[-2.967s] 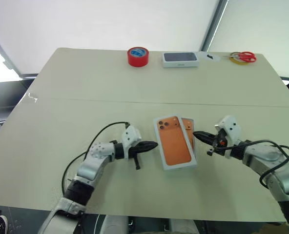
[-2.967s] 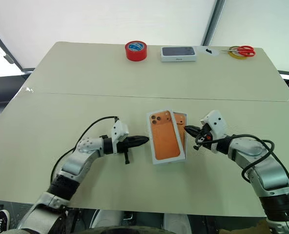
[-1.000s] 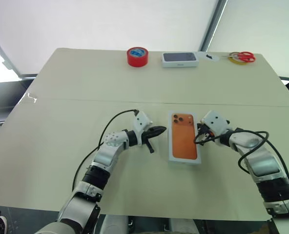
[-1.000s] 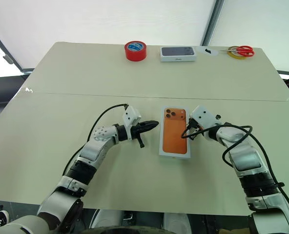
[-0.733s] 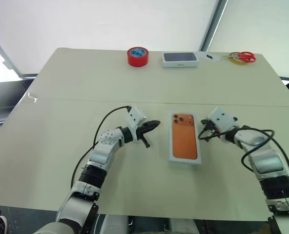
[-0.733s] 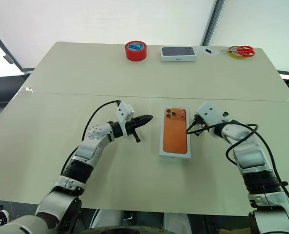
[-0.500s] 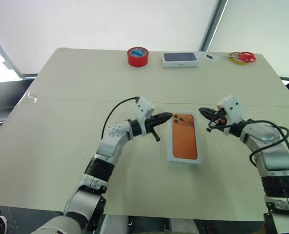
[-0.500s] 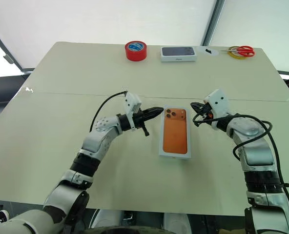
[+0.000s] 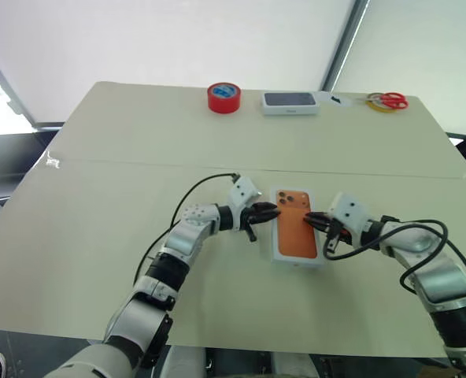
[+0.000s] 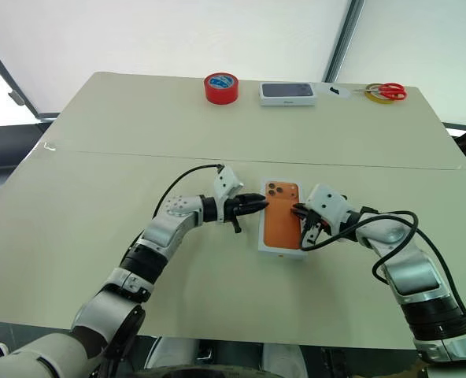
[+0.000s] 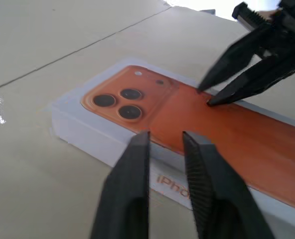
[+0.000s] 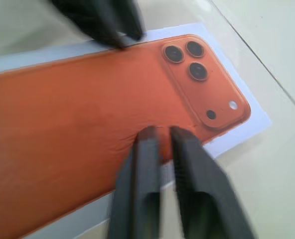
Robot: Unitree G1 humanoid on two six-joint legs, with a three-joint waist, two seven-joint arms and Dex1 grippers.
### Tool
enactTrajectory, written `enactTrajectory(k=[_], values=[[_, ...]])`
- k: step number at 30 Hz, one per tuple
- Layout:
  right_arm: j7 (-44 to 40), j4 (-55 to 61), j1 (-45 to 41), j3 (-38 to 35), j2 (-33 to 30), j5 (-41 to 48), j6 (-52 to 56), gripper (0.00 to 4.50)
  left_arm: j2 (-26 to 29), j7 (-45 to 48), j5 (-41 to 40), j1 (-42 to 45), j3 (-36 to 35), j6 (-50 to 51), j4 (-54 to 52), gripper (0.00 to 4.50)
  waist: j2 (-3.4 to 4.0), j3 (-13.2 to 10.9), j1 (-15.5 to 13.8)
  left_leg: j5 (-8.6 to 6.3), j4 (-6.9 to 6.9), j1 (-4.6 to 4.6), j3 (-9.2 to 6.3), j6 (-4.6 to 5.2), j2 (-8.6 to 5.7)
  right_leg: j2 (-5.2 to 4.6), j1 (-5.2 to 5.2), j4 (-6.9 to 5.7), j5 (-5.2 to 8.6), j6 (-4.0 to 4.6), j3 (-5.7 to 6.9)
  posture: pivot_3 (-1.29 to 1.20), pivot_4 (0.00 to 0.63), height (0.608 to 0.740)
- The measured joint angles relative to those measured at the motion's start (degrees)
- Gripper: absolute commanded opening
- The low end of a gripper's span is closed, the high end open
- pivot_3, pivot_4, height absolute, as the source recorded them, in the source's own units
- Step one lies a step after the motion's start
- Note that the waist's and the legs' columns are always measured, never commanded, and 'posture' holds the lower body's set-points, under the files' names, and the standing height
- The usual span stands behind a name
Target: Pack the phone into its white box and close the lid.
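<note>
Orange-printed lid (image 9: 297, 233) sits on the white box (image 11: 95, 142), mid-table (image 9: 99, 205). Your left gripper (image 9: 271, 211) meets its left edge, your right gripper (image 9: 315, 222) its right edge; both sets of jaws stand narrowly parted, tips on the lid, gripping nothing.

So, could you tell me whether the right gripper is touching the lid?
Touching: in the left wrist view, the right gripper has its tips resting on the orange print of the lid.
</note>
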State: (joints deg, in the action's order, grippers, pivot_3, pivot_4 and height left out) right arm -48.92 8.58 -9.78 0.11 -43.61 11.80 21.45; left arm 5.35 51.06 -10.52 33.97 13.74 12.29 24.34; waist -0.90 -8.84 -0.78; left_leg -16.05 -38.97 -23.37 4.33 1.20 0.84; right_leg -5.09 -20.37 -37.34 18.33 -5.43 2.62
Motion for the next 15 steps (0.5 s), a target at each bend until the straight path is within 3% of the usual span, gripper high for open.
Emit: enactTrajectory(k=[4, 5, 15], values=[[-2.9, -1.1, 0.0, -2.6, 2.2, 6.1, 1.4, 3.91, 5.0, 1.0, -1.6, -2.6, -2.6, 2.0, -5.2, 4.38, 0.19, -0.2, 0.7, 0.03, 0.2, -0.11, 0.03, -0.06, 0.0, 0.0, -0.23, 0.03, 0.0, 0.0, -0.02, 0.0, 0.15, 0.73], [-3.8, -1.5, -0.1, -3.6, 2.1, 7.4, 1.3, 4.44, 6.8, 1.4, -2.2, -3.0, -3.5, 2.3, -7.2, 4.5, 0.34, -0.2, 0.7, 0.04, 0.23, -0.13, 0.05, -0.07, 0.0, 0.0, -0.26, 0.03, 0.0, 0.0, -0.02, 0.0, 0.15, 0.73], [-13.5, -4.2, 2.8, -12.8, -3.5, 11.4, -8.4, 4.44, 22.2, 2.3, -6.8, -12.5, -14.8, 5.0, -19.0, 4.5, 0.41, -0.3, 0.5, -0.01, 0.28, -0.13, 0.05, 0.02, 0.0, -0.02, -0.25, 0.1, 0.0, 0.0, -0.01, 0.0, 0.15, 0.73]])
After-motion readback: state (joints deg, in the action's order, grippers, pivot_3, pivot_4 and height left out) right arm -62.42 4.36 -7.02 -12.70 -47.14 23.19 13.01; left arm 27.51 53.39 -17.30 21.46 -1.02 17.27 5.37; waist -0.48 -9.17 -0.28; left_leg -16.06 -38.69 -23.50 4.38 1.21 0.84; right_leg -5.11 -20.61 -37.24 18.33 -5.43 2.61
